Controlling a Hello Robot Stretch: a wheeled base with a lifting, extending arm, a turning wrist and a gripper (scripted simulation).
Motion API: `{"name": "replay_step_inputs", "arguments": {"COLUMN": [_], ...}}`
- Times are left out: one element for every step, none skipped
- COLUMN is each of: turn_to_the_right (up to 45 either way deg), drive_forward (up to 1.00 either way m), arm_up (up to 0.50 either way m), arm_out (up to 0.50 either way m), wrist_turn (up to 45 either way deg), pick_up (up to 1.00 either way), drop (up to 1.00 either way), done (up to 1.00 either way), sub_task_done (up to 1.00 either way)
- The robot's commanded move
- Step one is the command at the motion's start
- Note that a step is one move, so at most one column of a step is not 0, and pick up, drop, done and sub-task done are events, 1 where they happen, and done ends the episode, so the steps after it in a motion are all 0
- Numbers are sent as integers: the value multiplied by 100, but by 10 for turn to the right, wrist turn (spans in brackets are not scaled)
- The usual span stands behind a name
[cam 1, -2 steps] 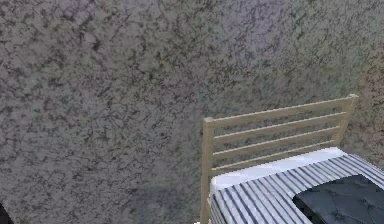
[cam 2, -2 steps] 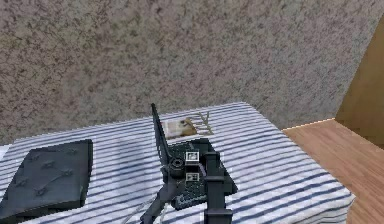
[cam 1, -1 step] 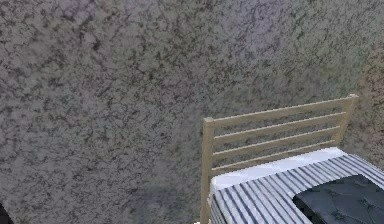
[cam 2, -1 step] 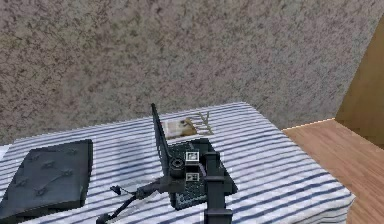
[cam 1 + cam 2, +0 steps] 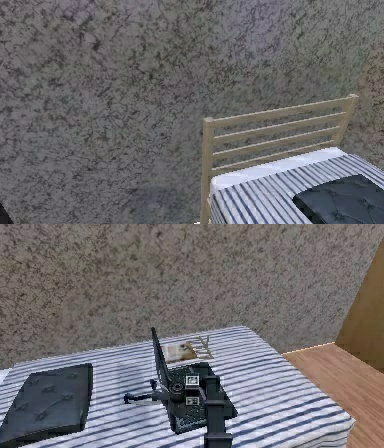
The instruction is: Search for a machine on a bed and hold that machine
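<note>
One dark machine (image 5: 160, 359), seemingly an opened laptop, is lying on the bed (image 5: 280, 384), well in from its edges, with a pillow (image 5: 50, 396) toward one end. The gripper (image 5: 135, 398) is hanging at it, so grasping is seemingly underway. Whether it is holding anything, I cannot tell. Next comes a firm hold, then lifting clear.
</note>
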Motion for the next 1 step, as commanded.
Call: {"name": "replay_step_inputs", "arguments": {"turn_to_the_right": [0], "drive_forward": [0], "arm_up": [0], "arm_out": [0], "wrist_turn": [270], "pick_up": [0], "drop": [0], "done": [0], "sub_task_done": [0]}}
